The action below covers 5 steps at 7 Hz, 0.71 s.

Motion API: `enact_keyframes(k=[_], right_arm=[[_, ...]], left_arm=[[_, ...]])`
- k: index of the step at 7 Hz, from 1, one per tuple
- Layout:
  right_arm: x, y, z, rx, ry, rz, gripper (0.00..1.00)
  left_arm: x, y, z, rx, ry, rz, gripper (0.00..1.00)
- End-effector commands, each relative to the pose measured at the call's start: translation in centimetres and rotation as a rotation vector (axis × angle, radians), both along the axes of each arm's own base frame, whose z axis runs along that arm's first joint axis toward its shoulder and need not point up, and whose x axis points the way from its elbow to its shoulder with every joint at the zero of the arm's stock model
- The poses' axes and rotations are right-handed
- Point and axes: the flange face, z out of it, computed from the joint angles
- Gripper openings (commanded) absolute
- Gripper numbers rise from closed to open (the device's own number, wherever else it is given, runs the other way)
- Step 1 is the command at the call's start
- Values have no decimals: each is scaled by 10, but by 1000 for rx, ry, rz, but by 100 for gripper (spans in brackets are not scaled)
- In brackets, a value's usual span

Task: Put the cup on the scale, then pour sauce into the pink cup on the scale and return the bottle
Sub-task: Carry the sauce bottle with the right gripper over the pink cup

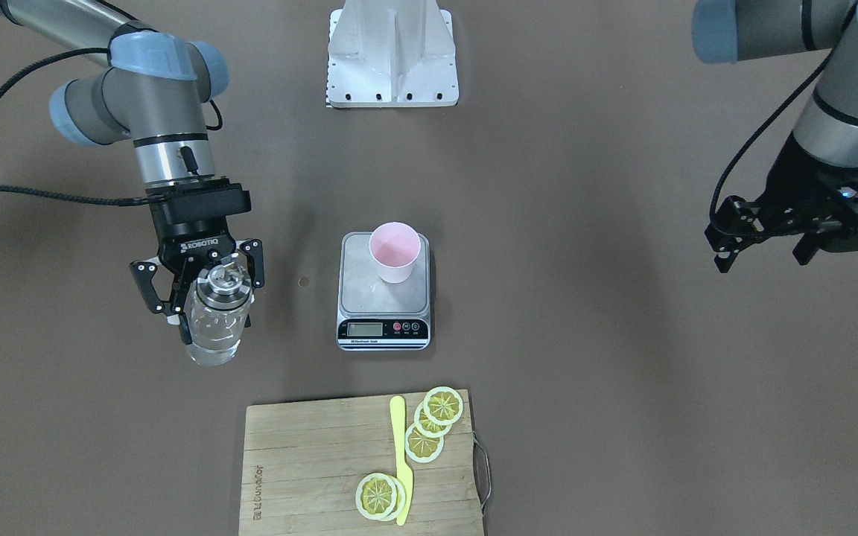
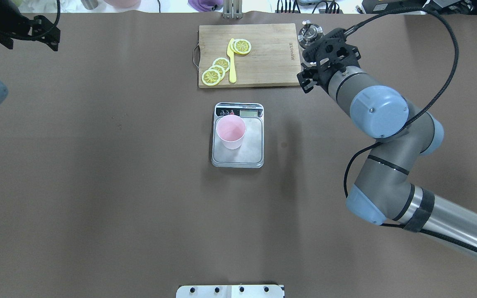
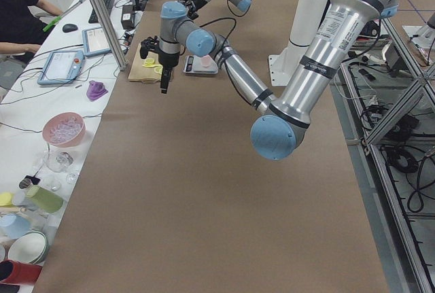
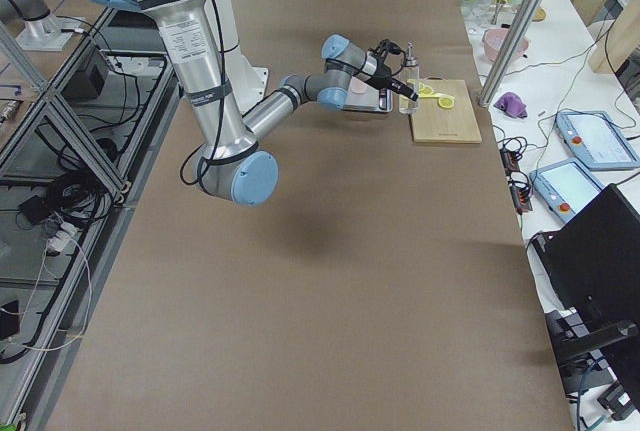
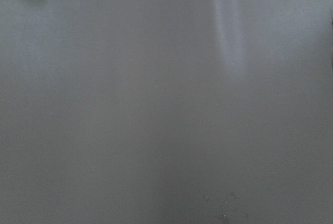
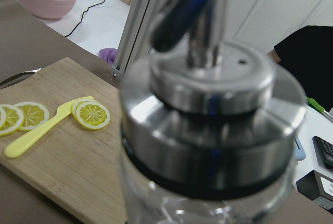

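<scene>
One cup (image 1: pixel 395 251), one scale (image 1: pixel 369 296), one bottle (image 1: pixel 215 329)

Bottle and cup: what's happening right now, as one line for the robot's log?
right gripper: shut on bottle | bottle: upright, away from scale | cup: upright on scale | left gripper: open, empty

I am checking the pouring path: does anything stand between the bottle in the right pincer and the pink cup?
Nothing visible does. Only bare table lies between the bottle and the cup on the scale; the cutting board lies aside.

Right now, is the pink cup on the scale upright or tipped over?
Upright. The cup stands base-down on the scale, its round open rim facing up in the overhead view.
</scene>
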Motion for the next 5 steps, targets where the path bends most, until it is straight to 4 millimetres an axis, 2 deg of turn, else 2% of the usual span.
enact_keyframes(k=[1,2,4,5], right_arm=[[-40,39,-2,104,169,-3,0],[-52,51,1,124,233,11,0],[-65,63,6,176,458,32,0],[-70,69,11,188,491,53,0]], left_arm=[[-17,-17,28,-17,-41,28,98],[-36,-23,36,-24,-56,20,98],[-61,-32,58,-71,-105,41,98],[-73,-38,67,-72,-116,49,98]])
